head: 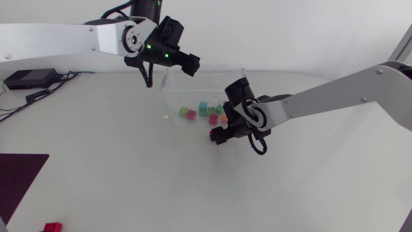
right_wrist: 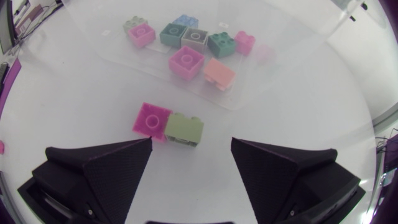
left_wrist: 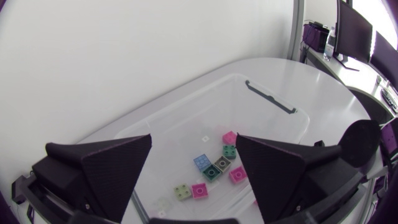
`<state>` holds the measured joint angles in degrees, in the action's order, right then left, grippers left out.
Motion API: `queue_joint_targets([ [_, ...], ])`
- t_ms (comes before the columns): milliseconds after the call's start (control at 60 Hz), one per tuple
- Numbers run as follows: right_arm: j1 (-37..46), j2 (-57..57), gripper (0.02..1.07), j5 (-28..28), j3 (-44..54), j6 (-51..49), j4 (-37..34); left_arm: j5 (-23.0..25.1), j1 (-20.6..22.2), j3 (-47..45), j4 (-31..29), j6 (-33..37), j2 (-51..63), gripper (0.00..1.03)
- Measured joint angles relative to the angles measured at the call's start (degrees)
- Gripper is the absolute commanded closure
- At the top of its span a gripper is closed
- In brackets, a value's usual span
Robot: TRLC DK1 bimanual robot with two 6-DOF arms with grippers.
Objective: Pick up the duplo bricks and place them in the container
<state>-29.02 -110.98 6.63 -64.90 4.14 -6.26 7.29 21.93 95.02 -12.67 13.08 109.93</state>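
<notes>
1. Head view: my left gripper (head: 187,62) hangs above the clear container (head: 172,90), at its 11 o'clock corner; I cannot tell its spread from here. A cluster of bricks (head: 203,109) already lies inside. My right gripper (head: 217,135) is low over the table (head: 309,187), just outside the container's front wall at 5 o'clock. A red brick (head: 53,227) lies well apart, at 7 to 8 o'clock, near a dark mat (head: 19,174).
2. Left wrist view: my left fingers stand wide with nothing between them. Below them the container floor holds about eight bricks: pink, green, blue and grey.
3. Right wrist view: my right fingers are spread wide and hold nothing. A pink brick (right_wrist: 152,119) touching a pale green brick (right_wrist: 184,129) lies on the table at 11 o'clock, just ahead of the fingers, near the container but outside it.
4. I judge the job mostly done: that touching pair and the red brick are left.
</notes>
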Motion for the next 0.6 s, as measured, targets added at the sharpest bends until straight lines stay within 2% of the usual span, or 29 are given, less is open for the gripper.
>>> queue_joint_targets([
  [283, -0.02, -2.99, 0.16, 1.4, -3.34, 1.51, -1.01, 0.0, -0.13, -13.81, 5.35, 0.0, -13.94, 0.05],
  [600, 1.88, -4.02, 0.16, 2.84, -3.43, 1.95, -1.22, 0.02, -0.13, -19.63, 6.45, 0.0, -17.81, 0.05],
])
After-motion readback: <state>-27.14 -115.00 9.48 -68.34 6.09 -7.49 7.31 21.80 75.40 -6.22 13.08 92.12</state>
